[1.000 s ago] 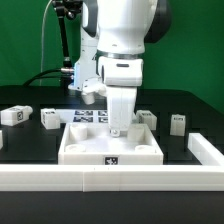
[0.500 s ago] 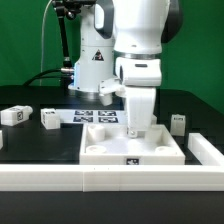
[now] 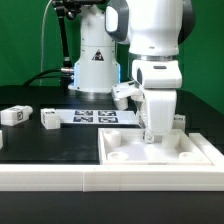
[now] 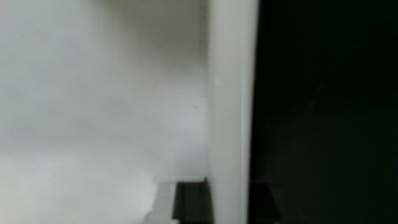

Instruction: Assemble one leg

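Observation:
The wide white square tabletop (image 3: 128,158) lies at the front of the exterior view's right, in the corner of the white rails. My gripper (image 3: 152,135) reaches straight down onto its far rim and is shut on it. In the wrist view the tabletop (image 4: 107,100) fills the left half of the frame as a white surface, and its thin rim runs between the two dark fingers (image 4: 192,203) of my gripper (image 4: 231,195). Two small white legs (image 3: 14,115) (image 3: 48,119) with tags lie at the exterior view's left. Another leg (image 3: 179,122) peeks out behind my arm.
The marker board (image 3: 95,116) lies flat at the back middle, in front of the robot base (image 3: 95,70). A white rail (image 3: 50,178) runs along the front edge, and another rail (image 3: 214,147) borders the exterior view's right.
My gripper and the tabletop it holds have slid together toward the exterior view's right, from the middle into the right front corner. The legs at the left have not moved.

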Robot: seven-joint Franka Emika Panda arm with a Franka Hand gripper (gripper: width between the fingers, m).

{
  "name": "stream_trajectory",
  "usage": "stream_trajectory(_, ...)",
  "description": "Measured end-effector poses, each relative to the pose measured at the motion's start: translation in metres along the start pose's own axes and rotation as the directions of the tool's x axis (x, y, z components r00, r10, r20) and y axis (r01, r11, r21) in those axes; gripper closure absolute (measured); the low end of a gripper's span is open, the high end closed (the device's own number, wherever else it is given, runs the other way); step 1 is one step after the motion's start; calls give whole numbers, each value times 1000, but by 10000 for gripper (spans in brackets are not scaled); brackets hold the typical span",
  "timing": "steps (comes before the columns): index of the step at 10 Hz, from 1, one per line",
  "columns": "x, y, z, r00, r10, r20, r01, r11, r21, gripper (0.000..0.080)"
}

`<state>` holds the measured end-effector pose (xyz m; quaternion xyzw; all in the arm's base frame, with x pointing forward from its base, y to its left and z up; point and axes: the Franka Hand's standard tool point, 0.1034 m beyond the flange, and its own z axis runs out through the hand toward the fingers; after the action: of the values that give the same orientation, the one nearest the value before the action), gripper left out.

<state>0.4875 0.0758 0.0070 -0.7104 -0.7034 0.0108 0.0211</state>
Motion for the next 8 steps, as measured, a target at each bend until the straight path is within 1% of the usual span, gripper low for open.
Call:
stream_trajectory(1,4,3,0,1000,9,-2,-9,1000,2,736)
stream_trajectory(2,6,3,0,1000,12,-1,-12,1000,7,736)
stream_trajectory(5,5,3,0,1000,13,-1,-13,1000,6,721)
stream_trajectory(6,5,3,1,1000,14,-1,-14,1000,6,528)
stream_trajectory(7,5,3,1,1000,14,-1,-14,1000,6,528)
stream_trajectory(8,5,3,1,1000,14,-1,-14,1000,7,327)
